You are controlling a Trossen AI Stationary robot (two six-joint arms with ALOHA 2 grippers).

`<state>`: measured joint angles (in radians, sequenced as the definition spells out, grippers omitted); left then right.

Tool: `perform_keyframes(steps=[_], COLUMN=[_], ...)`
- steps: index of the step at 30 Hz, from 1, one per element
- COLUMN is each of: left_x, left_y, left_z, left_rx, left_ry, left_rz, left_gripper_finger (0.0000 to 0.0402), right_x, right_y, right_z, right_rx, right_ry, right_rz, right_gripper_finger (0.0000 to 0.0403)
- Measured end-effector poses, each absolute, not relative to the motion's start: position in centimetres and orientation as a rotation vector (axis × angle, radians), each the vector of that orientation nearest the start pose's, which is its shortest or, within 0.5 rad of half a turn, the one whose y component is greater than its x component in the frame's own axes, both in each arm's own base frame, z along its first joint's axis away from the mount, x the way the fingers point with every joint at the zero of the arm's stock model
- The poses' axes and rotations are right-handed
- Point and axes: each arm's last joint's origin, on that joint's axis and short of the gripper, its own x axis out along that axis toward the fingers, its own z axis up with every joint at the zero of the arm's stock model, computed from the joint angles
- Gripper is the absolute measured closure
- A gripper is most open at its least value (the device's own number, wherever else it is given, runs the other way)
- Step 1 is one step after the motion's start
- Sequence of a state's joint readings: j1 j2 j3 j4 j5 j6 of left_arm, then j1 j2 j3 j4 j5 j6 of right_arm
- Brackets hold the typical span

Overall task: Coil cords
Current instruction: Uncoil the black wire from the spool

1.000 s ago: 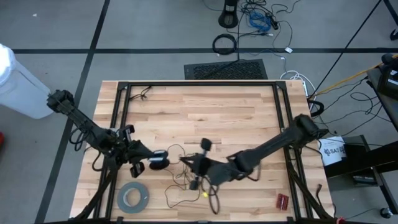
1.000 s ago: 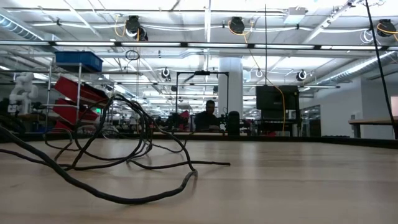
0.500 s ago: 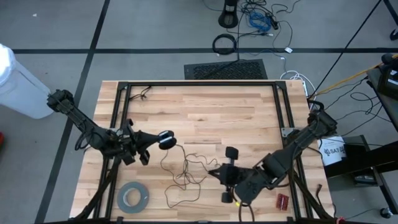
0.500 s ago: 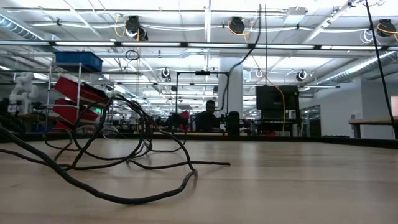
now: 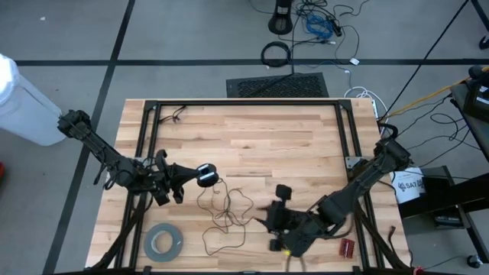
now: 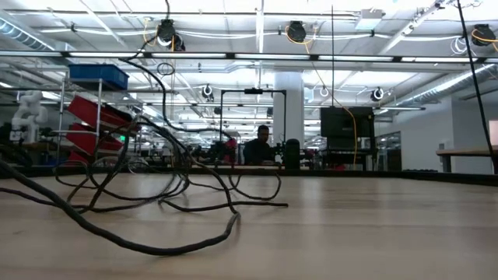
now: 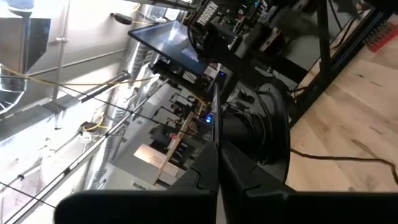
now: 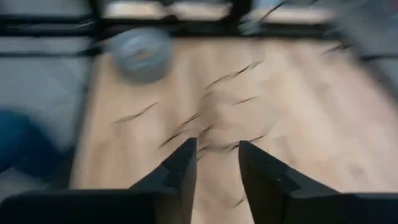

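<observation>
The cord is a thin dark wire (image 5: 223, 212) lying in loose loops on the wooden table (image 5: 252, 137), left of centre. In the low view the loops (image 6: 117, 233) lie on the table close by, and one strand climbs out of the top. The wire ends in a small round black disc (image 5: 205, 176). My left gripper (image 5: 191, 176) is shut by this disc and holds that end above the table. Right of the loops, my right gripper (image 5: 267, 223) hovers open near the front edge, pointing at them and touching nothing. Nothing lies between its fingers (image 8: 180, 168). My left gripper pinches the thin wire (image 7: 214, 112) between its two shut fingertips (image 7: 208, 162), right beside the disc (image 7: 264, 130). The fingers come about level from the table's left. The disc sits just past the fingertips, lifted clear, and the rest of the wire trails slack onto the table.
A grey tape roll (image 5: 163, 242) lies at the front left, and a small red object (image 5: 348, 247) at the front right. A black frame (image 5: 244, 105) runs along the table's edges. The far half of the table shows bare wood.
My right gripper has drawn away from the wire at the table's middle, going toward the right and near edges. My left gripper has turned and swung the disc toward the far edge. The wire, bunched between the grippers before, now lies spread in wider loops.
</observation>
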<state>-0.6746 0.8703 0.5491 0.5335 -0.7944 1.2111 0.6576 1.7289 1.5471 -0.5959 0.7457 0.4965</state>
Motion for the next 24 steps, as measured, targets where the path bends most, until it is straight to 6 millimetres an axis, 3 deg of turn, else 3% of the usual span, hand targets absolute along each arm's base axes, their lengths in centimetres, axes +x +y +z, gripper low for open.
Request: perform_keyframes(steps=[5,9,13,16,19,24], left_x=[15.9,15.9,15.9,15.9,15.9,15.9], left_y=[-10.1,-10.1,-10.1,-10.1,-10.1,-10.0], left_z=[30.3,30.3,30.3,30.3,30.3,30.2], left_rx=[1.066,1.065,1.065,1.065,1.065,1.074], left_ry=[-0.064,-0.064,-0.064,-0.064,-0.061,-0.031], left_rz=[0.196,0.196,0.197,0.197,0.200,0.213], left_gripper_finger=[0.0401,0.0401,0.0401,0.0401,0.0401,0.0401], right_x=[34.0,36.5,38.9,39.7,38.6,32.8], right_y=[21.5,21.2,19.1,17.7,16.3,14.1], right_z=[29.4,28.6,28.8,28.7,29.8,34.8], right_rx=[-0.205,-0.233,-0.190,-0.234,-0.340,-0.304], right_ry=[0.401,0.365,0.328,0.352,0.442,0.558], right_rz=[-0.480,-0.445,-0.393,-0.375,-0.350,-0.267], right_gripper_finger=[0.0266,0.0264,0.0264,0.0264,0.0264,0.0264])
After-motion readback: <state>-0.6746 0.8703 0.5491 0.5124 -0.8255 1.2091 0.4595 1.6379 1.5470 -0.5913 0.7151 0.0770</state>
